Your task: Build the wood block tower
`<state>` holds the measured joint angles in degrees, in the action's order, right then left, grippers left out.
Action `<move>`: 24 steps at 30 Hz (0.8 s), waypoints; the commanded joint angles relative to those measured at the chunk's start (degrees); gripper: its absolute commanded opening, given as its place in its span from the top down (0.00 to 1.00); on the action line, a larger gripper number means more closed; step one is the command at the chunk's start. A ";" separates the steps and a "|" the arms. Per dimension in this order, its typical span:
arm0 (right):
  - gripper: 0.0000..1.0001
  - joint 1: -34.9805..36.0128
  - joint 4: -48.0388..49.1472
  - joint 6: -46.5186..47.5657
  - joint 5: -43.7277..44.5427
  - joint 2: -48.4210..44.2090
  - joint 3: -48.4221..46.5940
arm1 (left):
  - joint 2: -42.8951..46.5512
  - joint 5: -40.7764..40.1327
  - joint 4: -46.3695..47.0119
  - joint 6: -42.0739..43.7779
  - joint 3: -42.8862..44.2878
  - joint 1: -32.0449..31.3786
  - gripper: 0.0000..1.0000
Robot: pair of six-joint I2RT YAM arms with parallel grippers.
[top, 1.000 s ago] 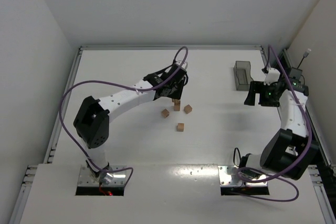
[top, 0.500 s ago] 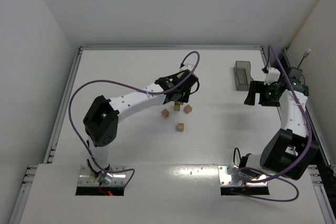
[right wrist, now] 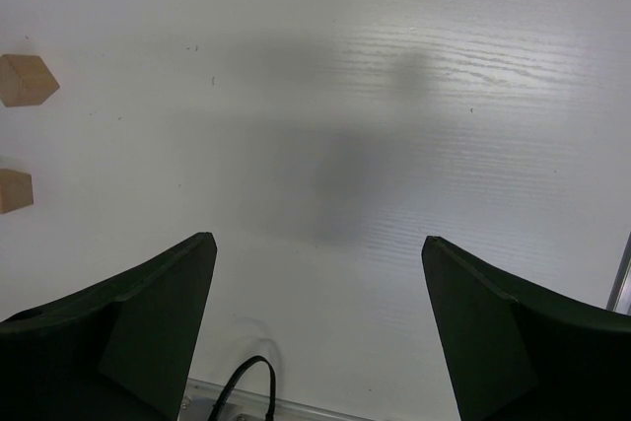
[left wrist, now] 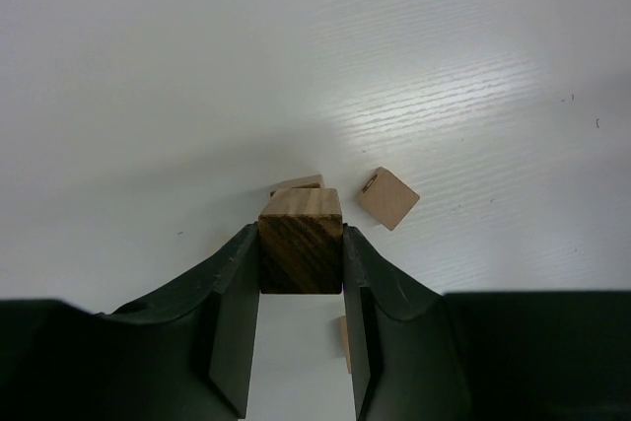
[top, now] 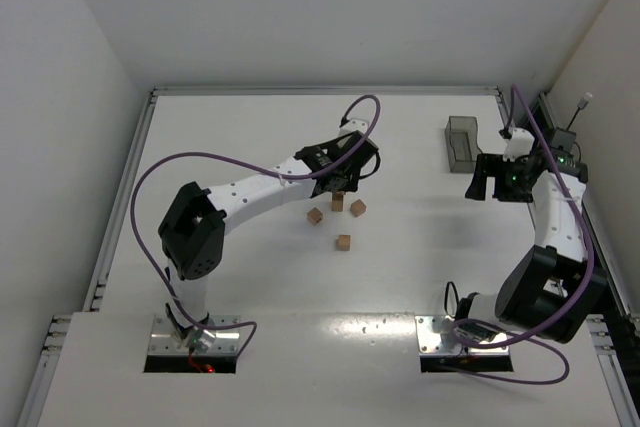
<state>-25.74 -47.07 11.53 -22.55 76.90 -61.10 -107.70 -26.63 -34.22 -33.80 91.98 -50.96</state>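
Observation:
My left gripper is shut on a wood block, a cube with dark grain facing the camera. It hangs just above another wood block on the table. I cannot tell whether that one is a tower of stacked blocks. More loose cubes lie nearby, one to the right, one to the left and one nearer the arm bases. My right gripper is open over bare table at the far right, with two cubes at its view's left edge.
A dark translucent bin stands at the back right, just beyond the right gripper. Raised rails edge the white table on the left, back and right. Purple cables loop above both arms.
A second ago the left gripper was further left and back. It has carried its block right, over the cluster of cubes, and has held still since. The right arm has not moved.

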 commanded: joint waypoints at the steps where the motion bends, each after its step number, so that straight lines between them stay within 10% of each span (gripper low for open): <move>1: 0.17 0.25 1.37 -0.63 -0.13 -1.05 -0.77 | 0.03 -0.88 0.64 -1.35 1.09 0.07 1.00; 24: 0.17 0.25 1.37 -0.63 -0.13 0.00 -0.77 | -2.69 0.70 0.12 -2.40 0.04 1.74 1.00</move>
<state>-25.74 -46.94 11.53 -22.55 76.93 -61.10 -110.78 -26.02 -34.39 -34.92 91.96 -50.22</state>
